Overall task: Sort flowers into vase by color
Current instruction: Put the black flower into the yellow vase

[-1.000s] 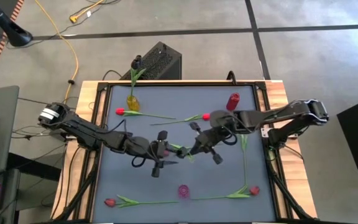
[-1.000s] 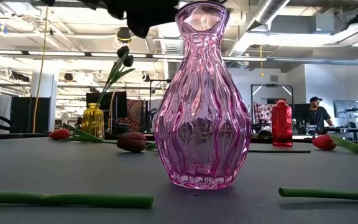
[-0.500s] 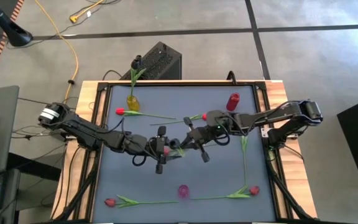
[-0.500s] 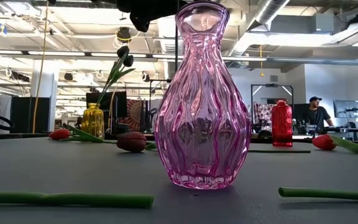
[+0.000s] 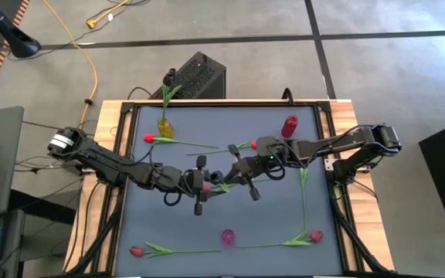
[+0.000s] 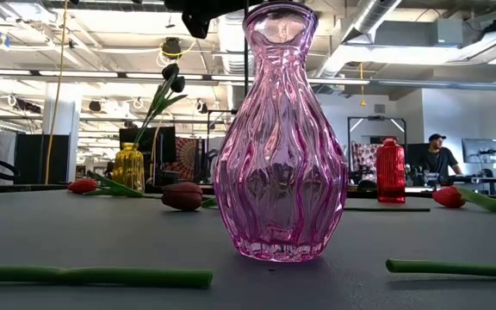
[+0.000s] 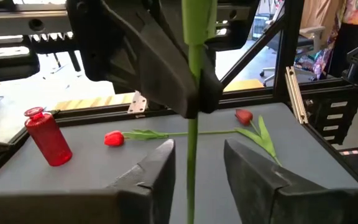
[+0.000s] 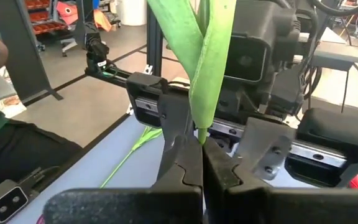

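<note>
Over table (image 5: 284,224) centre: left gripper (image 5: 202,185) and right gripper (image 5: 232,175) nose to nose, just beside each other, well inside all four edges

Right gripper (image 8: 201,146): jaws pinched tight on held tulip (image 8: 207,81), green stem and leaf rising out of the closed fingertips

Left gripper (image 7: 194,155): jaws parted to a narrow gap, held tulip (image 7: 193,143) stem running straight down the middle, a sliver of daylight either side, fingers (image 7: 160,168) not touching it

Held tulip (image 5: 221,185) off the mat, bridging the two grippers; head not made out

Along the edges:
- far left corner: yellow vase (image 5: 164,127) upright, dark tulip (image 5: 169,77) standing in it
- far right: red vase (image 5: 290,125) upright, near right arm
- near edge, centre: pink vase (image 5: 228,236) upright, apart from both grippers
- near left corner: red tulip (image 5: 136,251) flat, stem pointing toward pink vase
- near right corner: second red tulip (image 5: 316,236) flat, stem also toward pink vase
- right side: green stem (image 5: 303,193) lying flat along the rail

Mid-back: two more tulips flat, heads at (image 5: 149,138) and (image 5: 255,144), close behind the grippers

Open room: bare mat between grippers and pink vase; bare strip along far edge between yellow vase and red vase; bare patch under the left arm side
</note>
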`<state>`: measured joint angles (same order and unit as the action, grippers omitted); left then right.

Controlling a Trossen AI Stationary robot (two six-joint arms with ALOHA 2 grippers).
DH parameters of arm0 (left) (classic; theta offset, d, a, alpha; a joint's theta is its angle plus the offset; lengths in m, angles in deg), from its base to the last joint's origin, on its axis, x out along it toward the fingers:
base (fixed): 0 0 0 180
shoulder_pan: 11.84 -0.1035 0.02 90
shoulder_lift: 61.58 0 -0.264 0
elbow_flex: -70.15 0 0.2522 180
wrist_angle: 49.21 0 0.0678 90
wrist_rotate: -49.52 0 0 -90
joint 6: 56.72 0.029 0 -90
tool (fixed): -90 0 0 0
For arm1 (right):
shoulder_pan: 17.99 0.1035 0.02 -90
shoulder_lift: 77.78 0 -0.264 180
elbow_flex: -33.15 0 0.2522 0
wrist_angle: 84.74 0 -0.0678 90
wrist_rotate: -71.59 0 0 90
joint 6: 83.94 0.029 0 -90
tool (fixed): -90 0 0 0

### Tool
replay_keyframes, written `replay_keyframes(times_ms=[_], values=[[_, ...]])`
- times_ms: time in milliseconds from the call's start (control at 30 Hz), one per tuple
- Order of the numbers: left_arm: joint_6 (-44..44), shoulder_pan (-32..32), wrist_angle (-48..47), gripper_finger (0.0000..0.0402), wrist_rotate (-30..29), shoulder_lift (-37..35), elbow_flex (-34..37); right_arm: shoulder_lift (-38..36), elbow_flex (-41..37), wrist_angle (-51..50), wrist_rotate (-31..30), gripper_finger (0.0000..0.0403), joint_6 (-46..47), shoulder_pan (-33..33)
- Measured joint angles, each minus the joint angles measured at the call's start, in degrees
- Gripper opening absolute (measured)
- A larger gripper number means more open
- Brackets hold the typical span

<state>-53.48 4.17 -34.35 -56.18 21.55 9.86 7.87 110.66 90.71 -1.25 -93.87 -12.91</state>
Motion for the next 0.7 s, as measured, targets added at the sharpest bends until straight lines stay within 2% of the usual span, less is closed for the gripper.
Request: replay_keyframes(times_ms=[333,700], values=[[1.5,0.0,-1.04,0.0008,-0.18,-1.57,0.0,-0.04,0.0,0.15,-0.69,0.0025,-0.61,0.04],[1.4,-0.55,-1.11,0.0001,-0.42,-2.55,0.0,-0.09,0.0,2.43,-0.87,0.0091,-1.03,-0.73]])
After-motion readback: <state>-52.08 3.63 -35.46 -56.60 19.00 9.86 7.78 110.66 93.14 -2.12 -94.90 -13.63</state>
